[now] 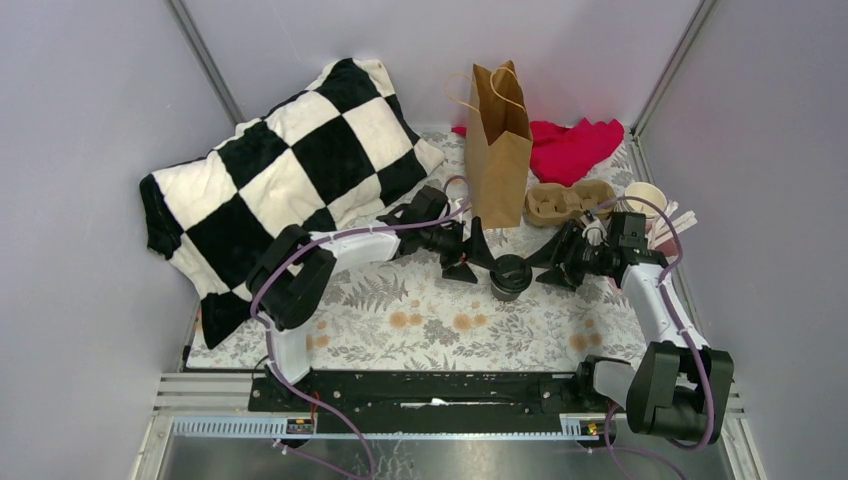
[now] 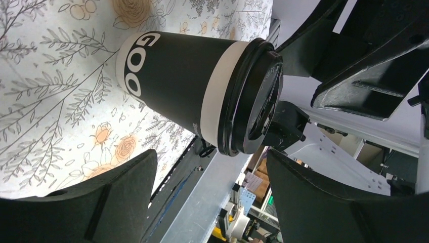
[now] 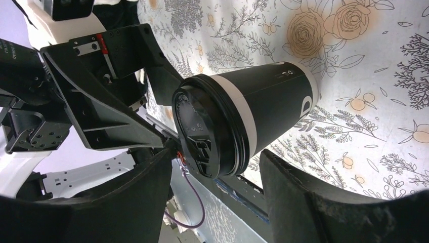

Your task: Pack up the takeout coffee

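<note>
One takeout coffee point(image 1: 510, 277), a small black cup with a white band and black lid, stands upright on the floral cloth point(image 1: 420, 320). My left gripper point(image 1: 474, 257) sits just left of it, jaws open toward the cup, nothing between them. From the right, my right gripper point(image 1: 549, 267) faces the same cup, also open and empty. In the left wrist view the takeout coffee point(image 2: 182, 86) lies beyond the left gripper point(image 2: 210, 157), not touching the fingers. The right wrist view shows the takeout coffee point(image 3: 253, 111) just past the right gripper point(image 3: 217, 154).
A tall brown paper bag point(image 1: 498, 145) stands open behind the cup. A cardboard cup carrier point(image 1: 568, 203), a white paper cup point(image 1: 645, 197) and a red cloth point(image 1: 575, 148) are at the back right. A checkered pillow point(image 1: 290, 180) fills the back left.
</note>
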You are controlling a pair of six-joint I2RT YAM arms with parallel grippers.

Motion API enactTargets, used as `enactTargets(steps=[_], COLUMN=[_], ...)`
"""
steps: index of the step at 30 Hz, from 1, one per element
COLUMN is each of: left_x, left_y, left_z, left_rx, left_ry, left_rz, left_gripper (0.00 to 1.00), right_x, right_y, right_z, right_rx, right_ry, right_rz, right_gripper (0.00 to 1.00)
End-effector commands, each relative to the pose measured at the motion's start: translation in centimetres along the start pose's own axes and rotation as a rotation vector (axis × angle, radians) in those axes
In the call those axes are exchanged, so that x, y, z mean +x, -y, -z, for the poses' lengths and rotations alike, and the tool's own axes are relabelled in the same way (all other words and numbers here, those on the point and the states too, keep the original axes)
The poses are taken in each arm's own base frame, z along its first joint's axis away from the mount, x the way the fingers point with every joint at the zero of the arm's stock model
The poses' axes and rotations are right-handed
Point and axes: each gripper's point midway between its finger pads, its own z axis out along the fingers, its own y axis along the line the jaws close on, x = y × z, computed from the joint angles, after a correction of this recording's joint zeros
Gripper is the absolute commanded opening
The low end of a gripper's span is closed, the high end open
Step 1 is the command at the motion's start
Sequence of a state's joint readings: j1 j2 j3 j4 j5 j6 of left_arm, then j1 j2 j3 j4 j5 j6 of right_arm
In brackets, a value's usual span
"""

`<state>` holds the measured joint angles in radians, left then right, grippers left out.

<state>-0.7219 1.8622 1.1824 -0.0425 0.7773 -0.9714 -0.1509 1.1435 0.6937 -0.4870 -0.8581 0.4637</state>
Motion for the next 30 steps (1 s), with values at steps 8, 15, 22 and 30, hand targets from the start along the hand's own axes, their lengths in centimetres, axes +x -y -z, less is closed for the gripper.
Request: enactTargets(steps=[8, 15, 22, 30], left_x=[-1.8, -2.1, -1.7, -0.5], left_y=[2.0, 0.9, -2.1, -6.2], left_z=[-1.3, -1.7, -2.1, -1.9], left_rx=[0.082, 0.052, -0.036, -0.154], left_ry=[0.024, 0.035, 0.039, 0.014], left_rz=[-0.054, -0.036, 0.005, 0.042], left_gripper=[0.82, 0.75, 0.68, 0.65], right_x=[0.7, 0.7, 0.9, 2.8], right_y=[1.1, 1.1, 2.0, 5.9], right_z=[-1.1, -1.5, -2.5, -3.3], right_rx=[-0.044, -0.074, -0.087, 0.044], right_ry=[-0.049, -0.055, -0.053, -0.066], right_rz=[0.013, -0.012, -0.077, -0.146], right_gripper=[0.68, 0.66, 0.64, 0.62])
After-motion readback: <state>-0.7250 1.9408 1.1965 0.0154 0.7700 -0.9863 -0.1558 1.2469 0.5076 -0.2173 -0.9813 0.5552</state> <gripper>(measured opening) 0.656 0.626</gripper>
